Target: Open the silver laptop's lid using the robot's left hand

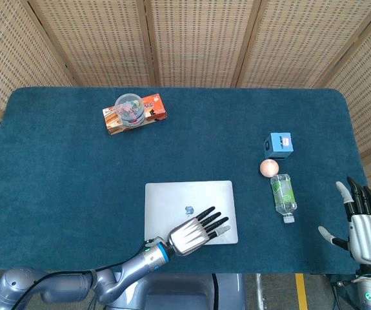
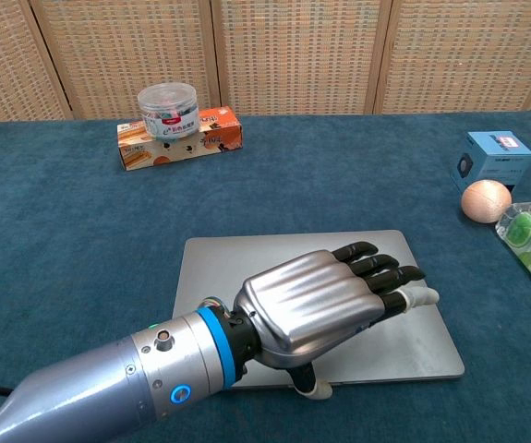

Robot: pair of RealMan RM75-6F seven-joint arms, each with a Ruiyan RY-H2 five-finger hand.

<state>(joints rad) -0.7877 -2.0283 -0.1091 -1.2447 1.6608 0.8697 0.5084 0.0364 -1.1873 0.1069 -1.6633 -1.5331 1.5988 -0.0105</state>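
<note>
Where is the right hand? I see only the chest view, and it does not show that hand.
Observer: The head view shows the right hand at the near right corner of the table, fingers apart, holding nothing.
Operator: My view cuts the bottle. Is it whole on the table?
Observer: Yes. The bottle lies whole on its side, cap end toward the robot.
Operator: What does the left hand hide on the lid?
Observer: From above, the laptop has a logo at the lid's middle, just beyond the left hand.
</note>
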